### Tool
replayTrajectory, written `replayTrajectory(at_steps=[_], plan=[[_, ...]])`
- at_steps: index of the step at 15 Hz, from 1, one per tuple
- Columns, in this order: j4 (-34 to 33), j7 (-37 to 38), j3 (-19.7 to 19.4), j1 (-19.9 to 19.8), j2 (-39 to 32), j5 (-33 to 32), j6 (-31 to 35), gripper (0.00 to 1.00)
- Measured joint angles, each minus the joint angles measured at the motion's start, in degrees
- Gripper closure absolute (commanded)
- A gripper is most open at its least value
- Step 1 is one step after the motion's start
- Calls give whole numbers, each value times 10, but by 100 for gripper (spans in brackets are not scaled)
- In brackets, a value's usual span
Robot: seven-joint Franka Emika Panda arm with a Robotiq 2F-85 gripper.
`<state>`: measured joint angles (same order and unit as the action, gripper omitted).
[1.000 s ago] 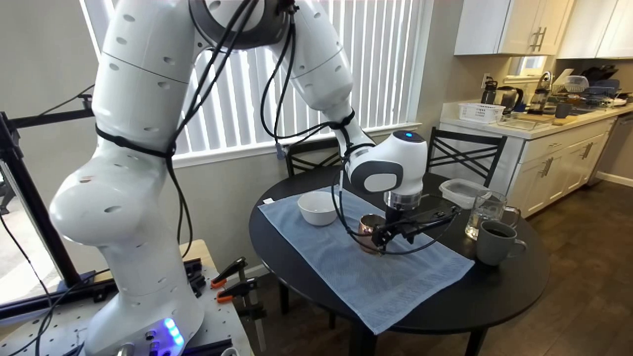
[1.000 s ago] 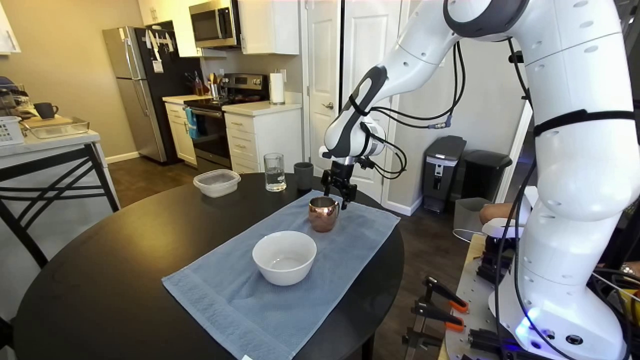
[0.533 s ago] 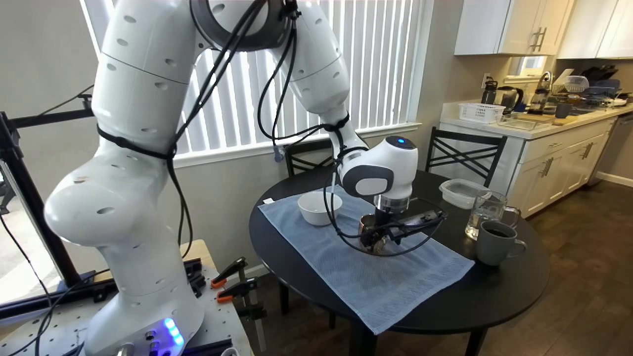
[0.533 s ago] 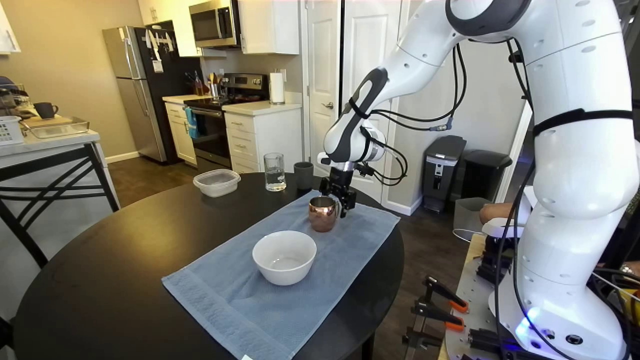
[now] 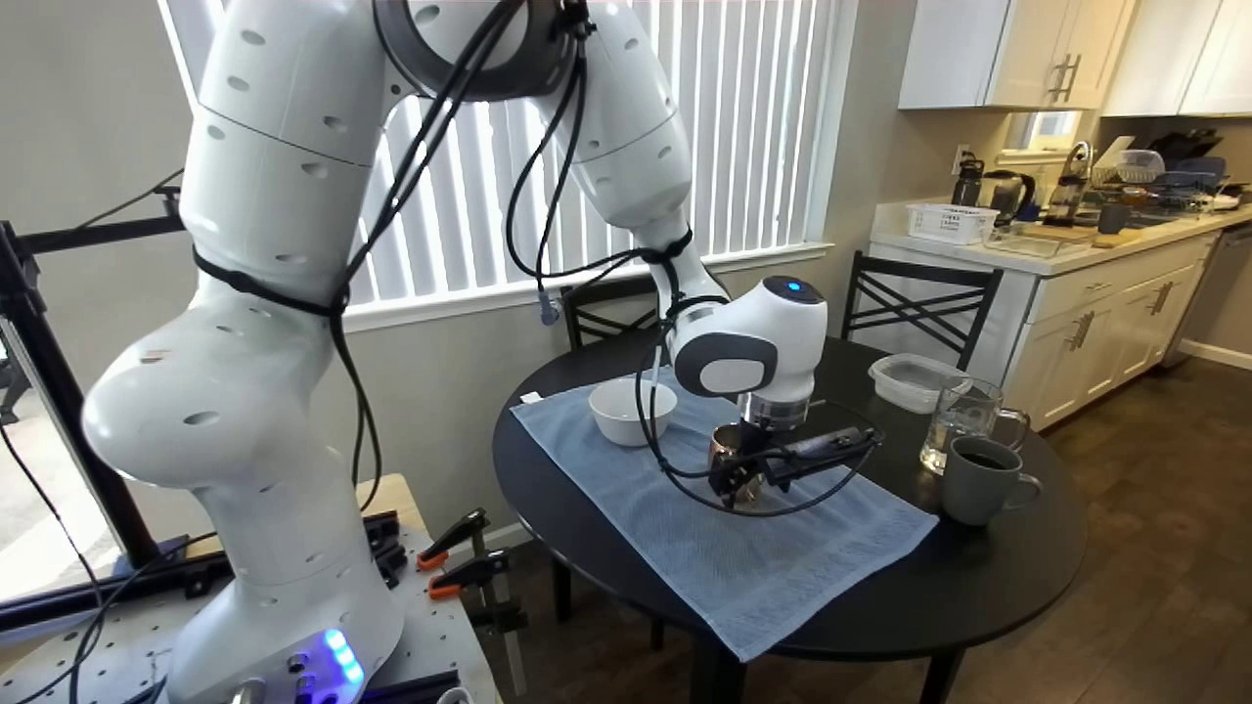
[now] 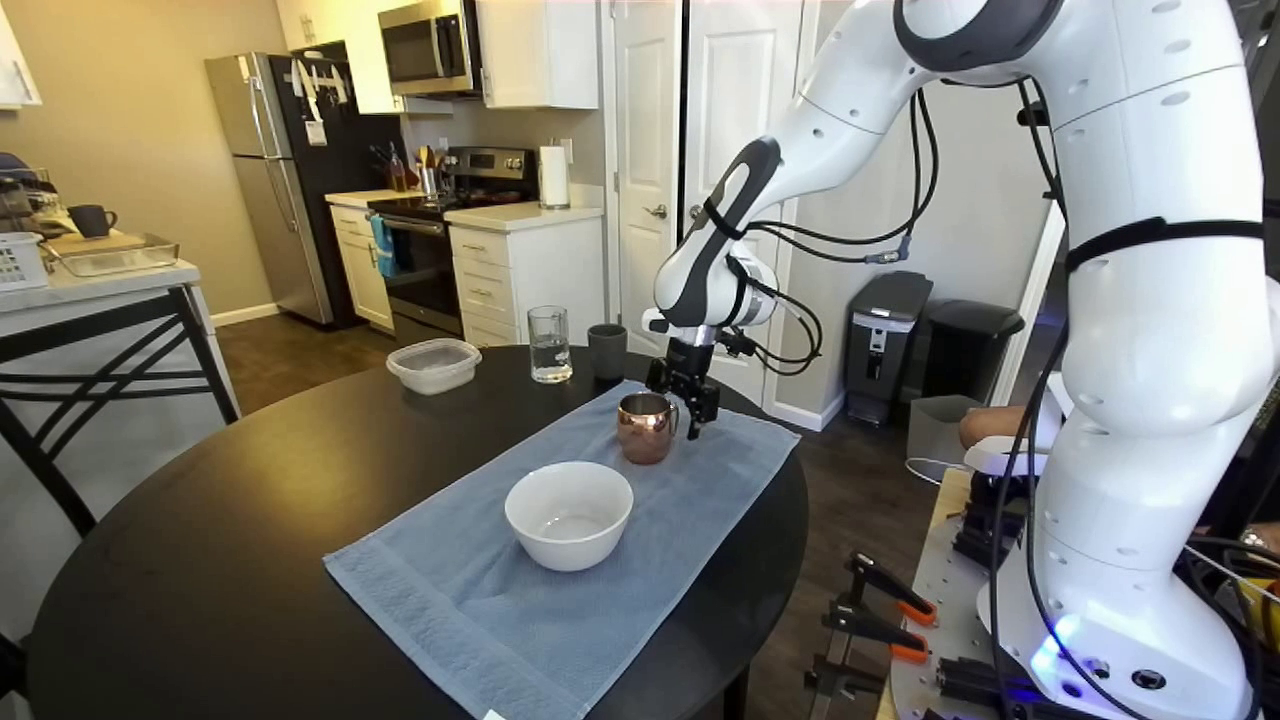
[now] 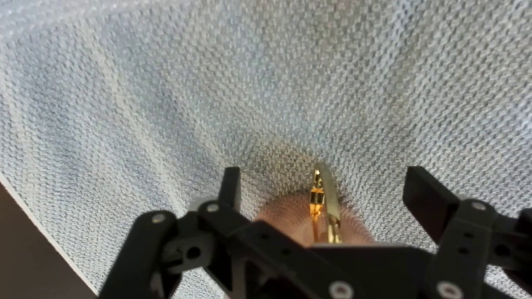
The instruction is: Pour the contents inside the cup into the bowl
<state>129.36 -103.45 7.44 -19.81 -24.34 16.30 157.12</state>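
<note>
The copper cup [image 6: 645, 430] stands upright on the blue towel; it also shows in an exterior view [image 5: 725, 443], partly behind the gripper. Its contents cannot be made out. The white bowl [image 6: 568, 515] sits on the towel a little apart from the cup, also in an exterior view [image 5: 632, 412]. My gripper [image 7: 323, 182] is open and low beside the cup on its handle side. In the wrist view the gold handle [image 7: 332, 195] stands upright between the two spread fingers [image 7: 430, 203], touching neither. The copper body [image 7: 282, 216] is partly hidden behind the gripper. The gripper also shows in both exterior views [image 5: 738, 479] [image 6: 680, 408].
The blue towel [image 6: 440, 610] covers part of the round black table [image 6: 250, 520]. A glass mug with clear liquid [image 5: 959, 420], a grey mug with dark liquid [image 5: 983, 479] and a clear plastic container [image 5: 915, 381] stand near the table's edge. Cables hang round the wrist.
My gripper has moved lower and nearer to the cup's handle, then shifted slightly in the last half second. The cup and bowl have not moved.
</note>
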Motion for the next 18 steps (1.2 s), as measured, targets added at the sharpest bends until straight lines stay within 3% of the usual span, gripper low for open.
replayTrajectory(at_steps=[1,4,12,16,18], plan=[[0,0,3,-2,1,1,0,26],[0,0,9,-6,7,7,-1,36],[5,0,8,-6,14,7,-2,90],[9,0,8,-6,19,7,-2,99],[13,0,8,-6,24,7,-2,95]])
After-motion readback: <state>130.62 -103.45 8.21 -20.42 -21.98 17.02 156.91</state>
